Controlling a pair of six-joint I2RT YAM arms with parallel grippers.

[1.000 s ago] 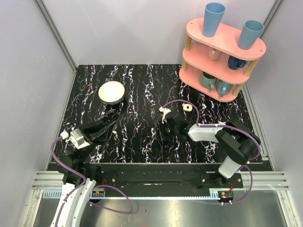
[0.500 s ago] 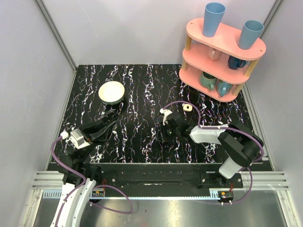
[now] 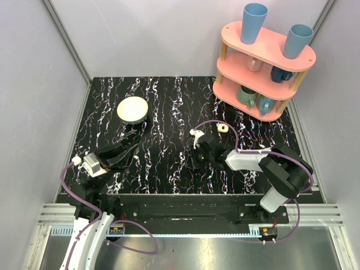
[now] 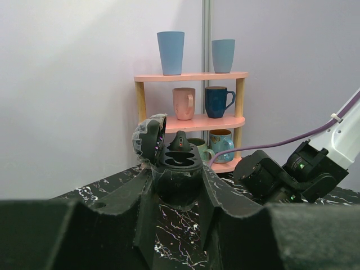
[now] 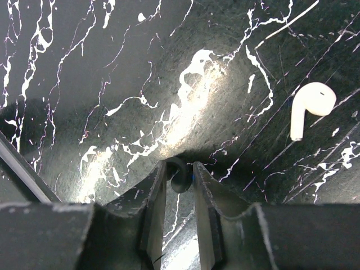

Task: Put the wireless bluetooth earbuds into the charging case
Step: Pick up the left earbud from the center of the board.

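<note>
probably light and slippery, the earbud (image 5: 310,103) wants pinching across its stem; right jaws narrow, grip unclear; left jaws clamp a dark holder (image 4: 175,175).

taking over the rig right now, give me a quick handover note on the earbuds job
Left gripper: shut on the charging case, a dark case held upright, lid flipped open.
Right gripper: low over the table, jaws nearly together; a small dark shape sits between the tips, cannot tell what or whether it is gripped.
One earbud: loose on the table, right of the right gripper in its wrist view, untouched. Second earbud: not found.
Done: case held open; cannot tell if anything is seated in it.
Left: seat the loose earbud, find and seat the other.
</note>
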